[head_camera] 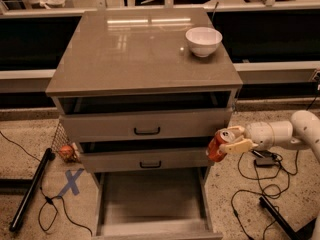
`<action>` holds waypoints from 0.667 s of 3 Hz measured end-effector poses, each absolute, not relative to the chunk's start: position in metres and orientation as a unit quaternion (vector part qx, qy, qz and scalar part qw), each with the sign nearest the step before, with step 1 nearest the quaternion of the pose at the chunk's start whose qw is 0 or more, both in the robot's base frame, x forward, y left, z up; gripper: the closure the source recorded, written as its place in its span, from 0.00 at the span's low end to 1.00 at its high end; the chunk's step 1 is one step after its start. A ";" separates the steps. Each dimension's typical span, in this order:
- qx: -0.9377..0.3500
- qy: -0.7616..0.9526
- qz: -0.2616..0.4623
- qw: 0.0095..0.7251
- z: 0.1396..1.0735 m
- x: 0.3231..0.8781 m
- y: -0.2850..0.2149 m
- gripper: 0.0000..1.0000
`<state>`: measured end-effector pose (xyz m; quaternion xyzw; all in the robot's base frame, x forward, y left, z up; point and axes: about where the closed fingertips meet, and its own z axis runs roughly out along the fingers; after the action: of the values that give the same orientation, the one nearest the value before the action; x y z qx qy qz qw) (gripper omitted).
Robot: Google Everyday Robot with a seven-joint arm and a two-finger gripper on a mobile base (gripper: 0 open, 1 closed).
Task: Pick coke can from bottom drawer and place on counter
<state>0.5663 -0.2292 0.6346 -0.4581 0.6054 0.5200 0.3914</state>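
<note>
One red coke can [218, 145] hangs tilted in the clenched jaws of the gripper [226, 140], off the cabinet's right flank at about four o'clock from the centre of the counter [125, 54], level with the middle drawer [145, 160]. The bottom drawer [150, 204] stands open at six o'clock, the can already out of it. The lift looks to be the step in hand. The arm would do well to raise the can toward twelve o'clock, above the counter's lip, before swinging toward nine o'clock. A white bowl [203, 40] sits at the counter's two-to-three o'clock side. Setting the can down upright near the front right edge, apart from the bowl, seems safest.
</note>
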 end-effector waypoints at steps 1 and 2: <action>-0.509 0.603 0.484 0.379 0.692 0.559 -0.214 1.00; -0.540 0.599 0.457 0.376 0.762 0.564 -0.214 1.00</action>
<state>0.5636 -0.2141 0.7617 -0.5396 0.5988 0.4574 0.3755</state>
